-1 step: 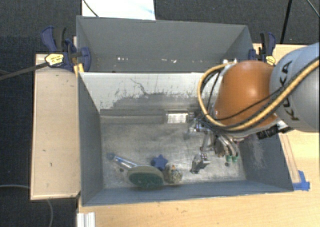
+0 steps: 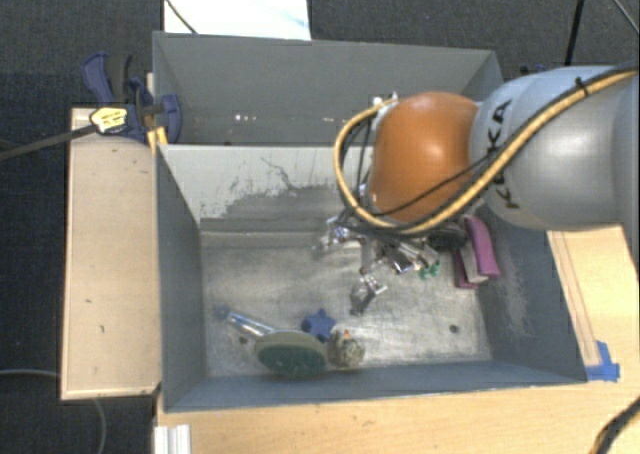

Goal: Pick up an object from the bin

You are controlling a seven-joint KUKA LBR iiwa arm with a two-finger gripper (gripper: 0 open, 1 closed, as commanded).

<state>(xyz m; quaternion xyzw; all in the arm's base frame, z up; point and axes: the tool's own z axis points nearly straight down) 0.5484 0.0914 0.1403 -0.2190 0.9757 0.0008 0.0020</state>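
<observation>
Camera view. Bin (image 2: 180, 272): grey metal. Jaws: low over bare floor mid-bin; open or closed, cannot tell. Nearest candidates: blue piece (image 2: 318, 322), green disc (image 2: 290, 354), against the near wall, probably slid there. Purple block (image 2: 480, 247): right wall.

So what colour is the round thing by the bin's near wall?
The round thing is dark green, in the camera view.
</observation>
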